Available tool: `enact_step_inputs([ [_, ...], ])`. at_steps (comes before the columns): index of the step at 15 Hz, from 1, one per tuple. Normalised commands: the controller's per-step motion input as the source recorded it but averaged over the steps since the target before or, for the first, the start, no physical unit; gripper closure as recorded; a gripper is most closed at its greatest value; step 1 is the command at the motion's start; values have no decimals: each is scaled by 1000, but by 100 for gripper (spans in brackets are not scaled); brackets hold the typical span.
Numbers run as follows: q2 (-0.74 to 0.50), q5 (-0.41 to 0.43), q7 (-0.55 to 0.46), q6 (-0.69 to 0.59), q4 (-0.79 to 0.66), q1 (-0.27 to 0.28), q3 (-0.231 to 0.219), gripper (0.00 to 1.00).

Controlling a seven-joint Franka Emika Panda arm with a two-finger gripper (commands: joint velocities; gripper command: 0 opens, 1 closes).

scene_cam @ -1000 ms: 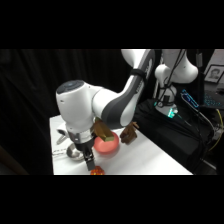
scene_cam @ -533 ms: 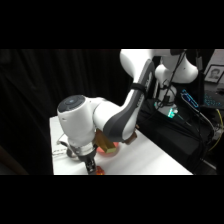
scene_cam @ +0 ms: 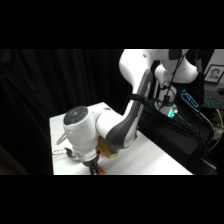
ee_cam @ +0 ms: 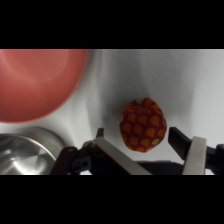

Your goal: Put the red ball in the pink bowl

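Note:
In the wrist view the red ball [ee_cam: 143, 124], orange-red with yellowish spots, rests on the white table. My gripper [ee_cam: 137, 137] is open around it, one finger [ee_cam: 112, 152] on its left and the other [ee_cam: 192, 150] on its right, with small gaps to the ball. The pink bowl [ee_cam: 35, 82] lies beyond, at the upper left, a short way from the ball. In the side view my gripper [scene_cam: 94, 169] is low at the table's front edge, and the arm hides the pink bowl.
A shiny metal bowl [ee_cam: 25, 152] sits beside the gripper's linkage at the wrist view's lower left, below the pink bowl. In the side view a brown toy [scene_cam: 107, 150] peeks from under the arm. Dark equipment and cables stand right of the table [scene_cam: 150, 160].
The arm has swung toward the table's front and come down. Its body now covers the pink bowl in the side view, and the gripper has dropped to the ball.

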Motion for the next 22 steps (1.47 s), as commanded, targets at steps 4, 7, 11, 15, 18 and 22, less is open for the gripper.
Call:
enact_step_inputs([
  [4,97,100,18,155,98,15,18,0],
  [7,82,101,10,127,84,14,14,0],
  [11,46,110,-35,171,45,-5,36,43],
  [15,-39,82,-12,109,-21,20,0,77],
  [18,-122,61,0,21,-75,35,-22,98],
  [22,-221,47,1,-105,-102,43,-31,98],
])
